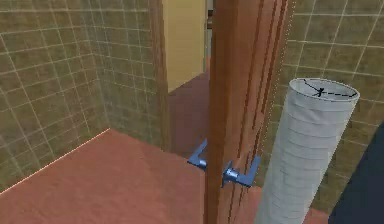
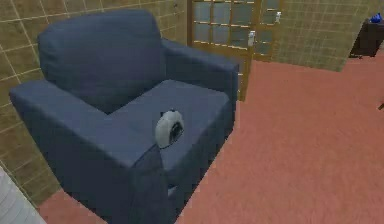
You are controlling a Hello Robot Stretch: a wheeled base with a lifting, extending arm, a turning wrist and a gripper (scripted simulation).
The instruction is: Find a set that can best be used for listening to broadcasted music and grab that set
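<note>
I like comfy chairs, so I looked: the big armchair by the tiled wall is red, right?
No, the armchair is dark blue, not red. It does stand by the tiled wall, as the arm side view shows.

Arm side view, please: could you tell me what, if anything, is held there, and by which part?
Nothing is seen held there. The view gives an armchair with a round thing on its seat.

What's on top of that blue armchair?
On the blue armchair lies one small round grey-and-white object, near the seat's front. Its underside and the floor beneath the chair are hidden.
</note>
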